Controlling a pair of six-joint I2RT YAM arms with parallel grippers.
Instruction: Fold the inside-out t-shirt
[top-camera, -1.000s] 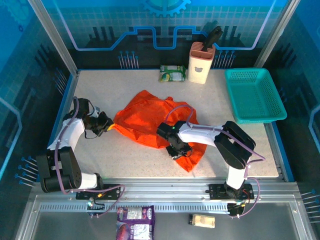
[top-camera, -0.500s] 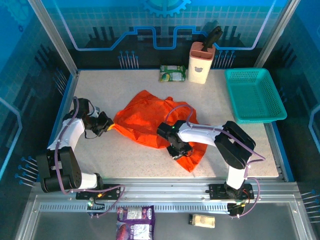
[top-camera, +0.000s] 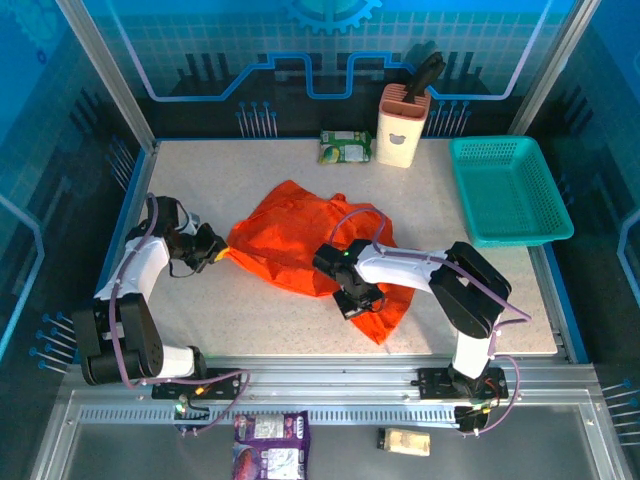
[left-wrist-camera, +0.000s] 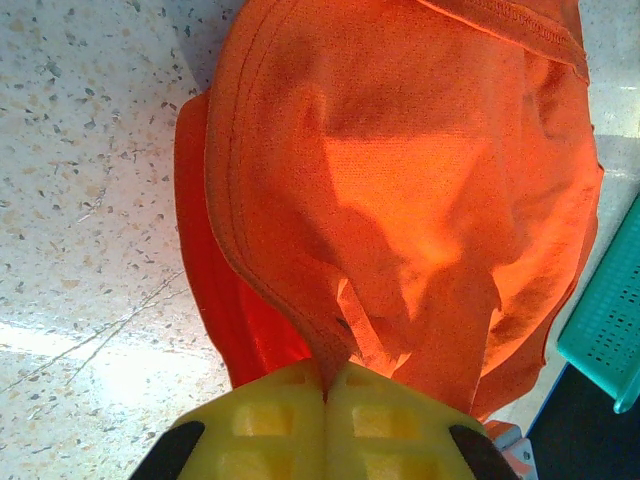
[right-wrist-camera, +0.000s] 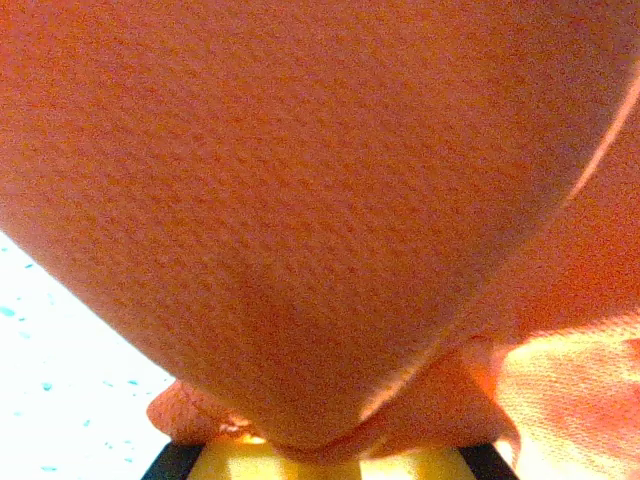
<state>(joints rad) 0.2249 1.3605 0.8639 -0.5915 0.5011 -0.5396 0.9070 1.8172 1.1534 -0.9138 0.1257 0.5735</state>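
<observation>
The speckled white table (top-camera: 250, 310) is carrying most items of the work area. The inside-out t-shirt (top-camera: 300, 240), bright orange and crumpled, is lying near the middle of the table, spreading from the left gripper across to the near centre, with one tail of cloth trailing toward the near edge. The teal mesh basket (top-camera: 505, 195) is sitting at the far right of the table, well apart from the garment; one corner of it is showing at the right edge of the left wrist view (left-wrist-camera: 605, 330). The left gripper (top-camera: 218, 255) is resting at the garment's left corner; in the left wrist view its yellow pads (left-wrist-camera: 325, 375) are standing pressed together and are pinching a stitched hem fold of the t-shirt (left-wrist-camera: 400, 180), which is fanning out ahead over the table. The right gripper (top-camera: 352, 300) is sitting on the near part of the garment; in the right wrist view its jaws are standing closed, and orange cloth (right-wrist-camera: 300, 200) is bunching at the pads (right-wrist-camera: 330, 460) and draping over them. A cream holder (top-camera: 402, 125) with a dark handle (top-camera: 428, 70) protruding is standing at the far edge, and a green packet (top-camera: 345, 147) is lying just beside it on the left. A purple packet (top-camera: 270, 440) and a small pale packet (top-camera: 405, 440) are lying on the ledge in front of the table.
</observation>
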